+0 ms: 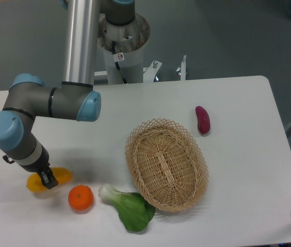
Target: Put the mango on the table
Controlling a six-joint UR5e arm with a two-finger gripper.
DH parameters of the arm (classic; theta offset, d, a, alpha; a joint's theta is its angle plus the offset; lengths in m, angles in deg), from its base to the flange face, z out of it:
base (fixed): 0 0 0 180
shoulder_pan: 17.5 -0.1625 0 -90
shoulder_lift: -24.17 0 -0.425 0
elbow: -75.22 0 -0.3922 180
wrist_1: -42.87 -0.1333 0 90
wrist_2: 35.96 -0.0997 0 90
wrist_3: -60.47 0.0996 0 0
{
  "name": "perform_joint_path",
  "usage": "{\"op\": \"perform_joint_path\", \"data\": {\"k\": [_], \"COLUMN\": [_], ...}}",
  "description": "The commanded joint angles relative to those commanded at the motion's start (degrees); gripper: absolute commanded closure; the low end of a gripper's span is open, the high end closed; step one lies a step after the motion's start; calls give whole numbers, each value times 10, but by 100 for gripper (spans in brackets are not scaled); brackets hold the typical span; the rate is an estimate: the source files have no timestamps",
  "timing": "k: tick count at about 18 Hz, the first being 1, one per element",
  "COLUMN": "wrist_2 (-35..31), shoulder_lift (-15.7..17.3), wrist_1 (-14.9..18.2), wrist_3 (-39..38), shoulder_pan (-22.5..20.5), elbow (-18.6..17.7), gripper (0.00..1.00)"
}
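At the near edge of the large white rounded-corner tabletop [248, 206] lies a green leafy bok choy with a pale stem [129, 206], and just left of it a round orange citrus [81, 198]. Slightly further back, near the left edge, the smooth elongated yellow-orange mango [58, 176] sits low, apparently on or just above the surface; contact is not certain. Its long axis runs roughly left-right, tipped slightly. The black two-finger tool [47, 179] comes down onto its middle, covering it so only the two ends show. The fingers are opening to release the mango, but the arm's wrist hides most of them. Next move is likely a straight lift, since the citrus is close by on the right. Mid-table, an oval woven wicker basket [166, 164]. Furthest back right, a dark red sweet potato [203, 119], well apart.
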Motion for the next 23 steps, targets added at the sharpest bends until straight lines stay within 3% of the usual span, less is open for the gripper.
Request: {"op": "perform_joint_path", "data": {"k": [7,13,17,19,23], "wrist_2": [-1,1,3,4,19], "shoulder_lift": [20,33,34,40,52], "wrist_1": [-8,-4,0,24,124], "wrist_3": [-9,-1,60,93,205], "shoulder_pan": [-54,-135,-196,-226,-295], "elbow": [6,28,36,44,84], "gripper": [0,0,0,0,0]}}
